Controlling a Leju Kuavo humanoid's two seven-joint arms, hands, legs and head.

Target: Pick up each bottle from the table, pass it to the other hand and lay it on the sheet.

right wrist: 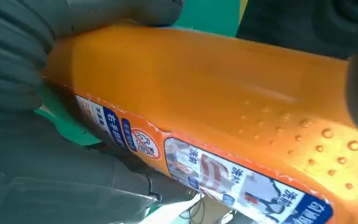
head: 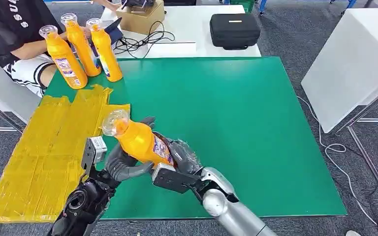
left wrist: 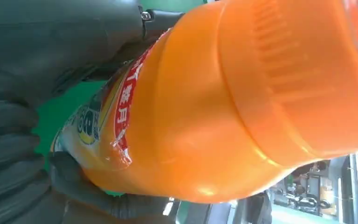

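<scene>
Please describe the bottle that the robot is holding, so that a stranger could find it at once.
Above the green table mat, near its front edge beside the yellow taped sheet, an orange plastic bottle with a clear cap is held tilted between the left hand and the right hand. The three similar bottles stand upright at the far corner.

Orange bottle tilted above green table, three upright beside yellow sheet

**Bright, even light; wrist views soft**

Head view sharp, evenly lit from above, faint shadows on the green counter. Wrist views: orange bottle close and slightly blurred, small glare spots on its shoulder; background out of focus.
</scene>
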